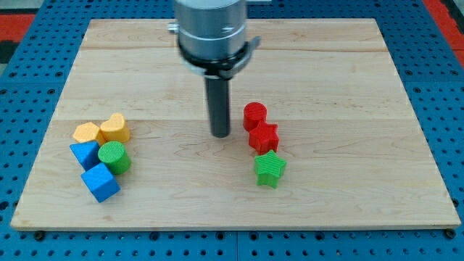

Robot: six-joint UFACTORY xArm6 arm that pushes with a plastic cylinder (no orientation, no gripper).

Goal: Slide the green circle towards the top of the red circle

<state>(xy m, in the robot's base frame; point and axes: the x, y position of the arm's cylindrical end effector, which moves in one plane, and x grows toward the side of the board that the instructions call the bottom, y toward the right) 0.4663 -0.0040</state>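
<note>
The green circle [114, 157] sits at the view's lower left, in a cluster of blocks. The red circle [254, 115] stands right of the board's middle, far to the right of the green circle. My tip [220, 135] rests on the board just left of the red circle, a short gap apart. It is well to the right of the green circle.
Around the green circle are a yellow hexagon [87, 133], a yellow heart [114, 127], a blue triangle [84, 154] and a blue cube [100, 182]. Below the red circle are a red star [263, 137] and a green star [270, 168]. The wooden board [348, 87] lies on a blue pegboard.
</note>
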